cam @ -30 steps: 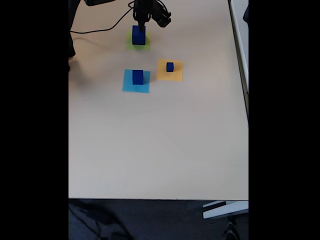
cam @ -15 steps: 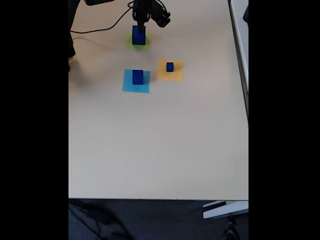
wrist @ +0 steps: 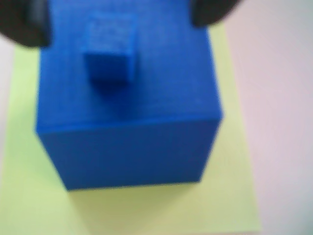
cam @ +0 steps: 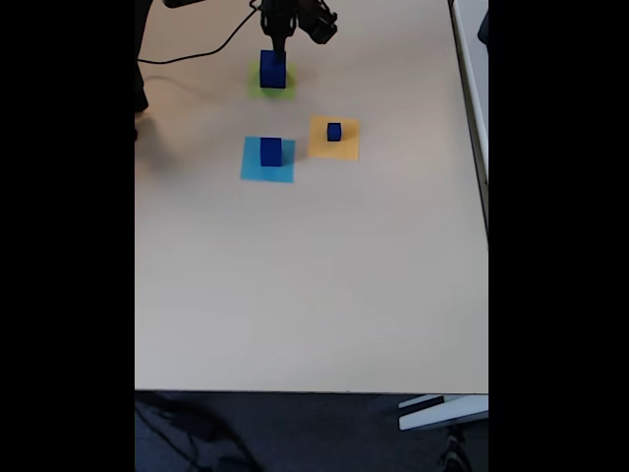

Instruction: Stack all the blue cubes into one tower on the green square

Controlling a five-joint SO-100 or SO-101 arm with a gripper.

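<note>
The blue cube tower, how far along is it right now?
Done: the large blue cube sits on the green square, with a tiny cube resting on top. In hand: nothing visibly gripped; the gripper hovers just above that stack. Left: the cube on the light-blue square and the small cube on the orange square are not yet stacked.

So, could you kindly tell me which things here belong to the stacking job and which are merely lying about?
Job: large blue cube, tiny cube on it, green square, mid cube, small cube, gripper.
Lying about: light-blue square, orange square, black cable.
</note>
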